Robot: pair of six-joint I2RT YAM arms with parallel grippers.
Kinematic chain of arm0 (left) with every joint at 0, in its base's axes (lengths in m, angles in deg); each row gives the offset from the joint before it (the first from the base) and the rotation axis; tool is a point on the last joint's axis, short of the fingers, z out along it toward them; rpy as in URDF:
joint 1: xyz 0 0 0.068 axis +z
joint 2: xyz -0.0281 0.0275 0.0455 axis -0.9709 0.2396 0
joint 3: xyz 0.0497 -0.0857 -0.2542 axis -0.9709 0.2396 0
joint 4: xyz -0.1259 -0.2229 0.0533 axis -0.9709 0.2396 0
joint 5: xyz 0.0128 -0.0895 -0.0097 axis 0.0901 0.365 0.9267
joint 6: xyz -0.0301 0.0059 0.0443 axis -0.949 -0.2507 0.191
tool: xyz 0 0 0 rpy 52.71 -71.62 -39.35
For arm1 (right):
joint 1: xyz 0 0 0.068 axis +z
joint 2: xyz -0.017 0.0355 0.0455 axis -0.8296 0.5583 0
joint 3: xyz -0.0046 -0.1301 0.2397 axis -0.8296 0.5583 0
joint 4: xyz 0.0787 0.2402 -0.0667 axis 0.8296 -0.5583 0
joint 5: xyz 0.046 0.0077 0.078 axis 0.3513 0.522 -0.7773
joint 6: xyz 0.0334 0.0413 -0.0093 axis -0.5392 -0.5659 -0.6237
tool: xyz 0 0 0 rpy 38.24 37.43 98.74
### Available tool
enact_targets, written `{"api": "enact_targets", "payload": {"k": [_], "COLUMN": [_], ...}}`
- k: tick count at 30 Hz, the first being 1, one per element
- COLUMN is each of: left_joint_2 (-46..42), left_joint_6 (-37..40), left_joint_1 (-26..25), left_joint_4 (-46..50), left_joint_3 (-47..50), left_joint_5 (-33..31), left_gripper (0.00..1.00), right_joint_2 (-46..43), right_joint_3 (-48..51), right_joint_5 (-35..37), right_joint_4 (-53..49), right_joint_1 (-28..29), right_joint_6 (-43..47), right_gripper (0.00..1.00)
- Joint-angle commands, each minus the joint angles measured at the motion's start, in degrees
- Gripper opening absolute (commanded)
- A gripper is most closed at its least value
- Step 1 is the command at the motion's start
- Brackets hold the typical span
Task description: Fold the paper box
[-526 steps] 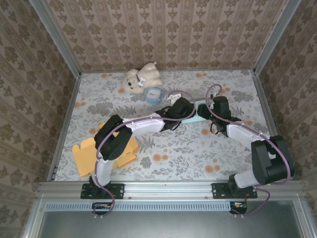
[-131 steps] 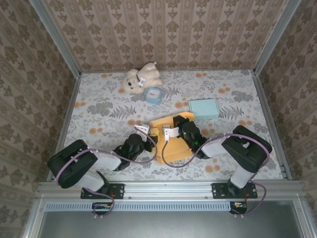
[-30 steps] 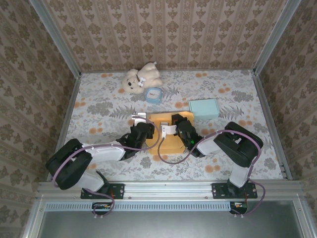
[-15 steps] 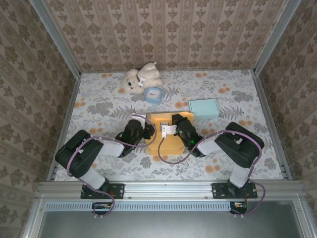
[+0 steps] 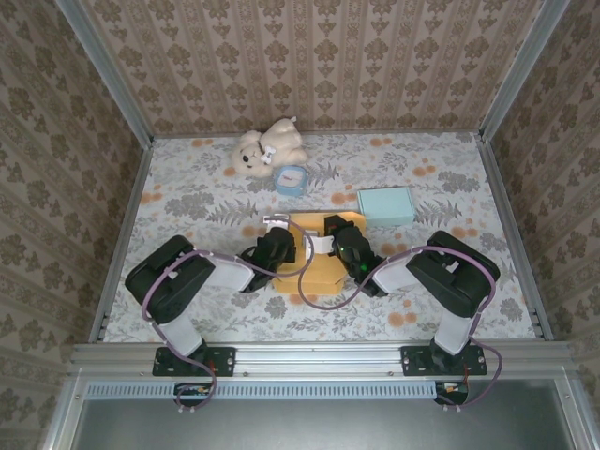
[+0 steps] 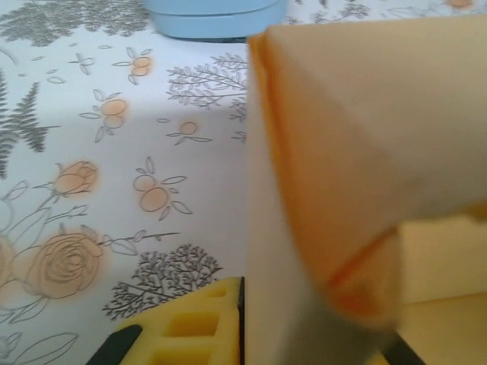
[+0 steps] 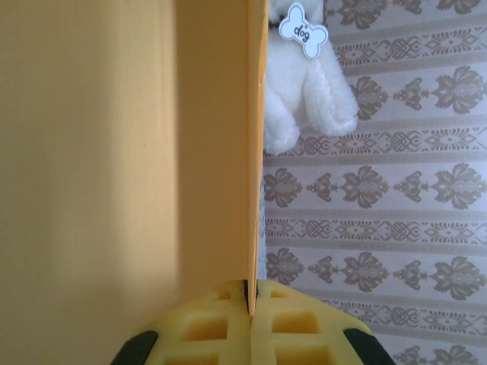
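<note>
My two grippers meet over the paper box (image 5: 317,266), which lies a little near of the middle of the flowered table (image 5: 187,211), its orange card partly hidden under both of my forearms. My left gripper (image 5: 279,225) is at the box's far left corner. In the left wrist view one yellow pad (image 6: 190,331) sits hard against a raised orange panel that blocks the whole right half of that view. The picture is blurred and the other pad is hidden behind the card, so I can only say the jaws look closed right down with that panel pinched between them. My right gripper (image 5: 329,232) is just beside it on the box's far edge. In the right wrist view its two yellow pads (image 7: 209,327) are pressed together with the thin edge of an upright flap caught in the seam between them. That flap walls off the left half of that view.

Past the flap's edge a white teddy bear (image 7: 304,84) shows, wearing a bone-shaped tag that reads "dog". From above, the bear lies at the far side of the table near the patterned back wall (image 5: 319,66). A small round blue thing (image 5: 292,178) sits just near of it, between the bear and my grippers. A pale blue box (image 5: 385,204) rests to the right of the orange box's far corner, right up against it. The two wrists are nearly touching over the card.
</note>
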Motion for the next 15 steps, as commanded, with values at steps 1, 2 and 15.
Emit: {"api": "enact_targets", "payload": {"k": [1,2,15], "left_joint_2": [1.1,1.3,4.9], "left_joint_6": [-7.2,-8.1,-14.1], "left_joint_1": [1.7,1.7,3.1], "left_joint_4": [14.4,16.5,27.5], "left_joint_3": [-1.7,-2.4,-6.7], "left_joint_5": [-18.3,-20.2,-30.5], "left_gripper": [0.02,0.01,0.04], "right_joint_2": [1.5,1.6,1.0], "right_joint_3": [1.5,1.4,1.3], "right_joint_5": [1.9,2.0,2.4], "right_joint_4": [-8.7,-8.7,-9.4], "right_joint_1": [-0.7,-0.8,-1.1], "right_joint_6": [-1.4,-1.3,-2.1], "right_gripper": [0.00,0.00,0.00]}}
